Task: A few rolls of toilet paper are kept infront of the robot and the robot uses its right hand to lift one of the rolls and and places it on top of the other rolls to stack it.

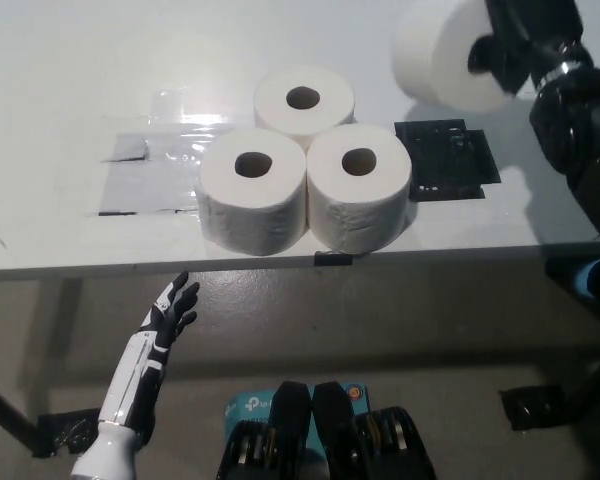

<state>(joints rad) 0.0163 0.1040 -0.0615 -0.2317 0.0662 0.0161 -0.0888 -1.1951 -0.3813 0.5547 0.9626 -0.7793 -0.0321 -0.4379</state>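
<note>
Lifted toilet paper roll point(442, 58) clamped in black right hand point(520, 40) at upper right, clear of table point(60, 90), presumably for carrying over three upright rolls point(305, 165) clustered at centre as base; white left hand point(170, 312) idle lower left, fingers spread, empty.

We lose the top of the lifted toilet paper roll point(442, 58) past the upper edge, and the right hand point(520, 40) is cropped there too, covering the roll's right side. The back roll point(304, 100) is half hidden by the two front rolls. The left hand's point(172, 309) forearm runs off the bottom.
</note>
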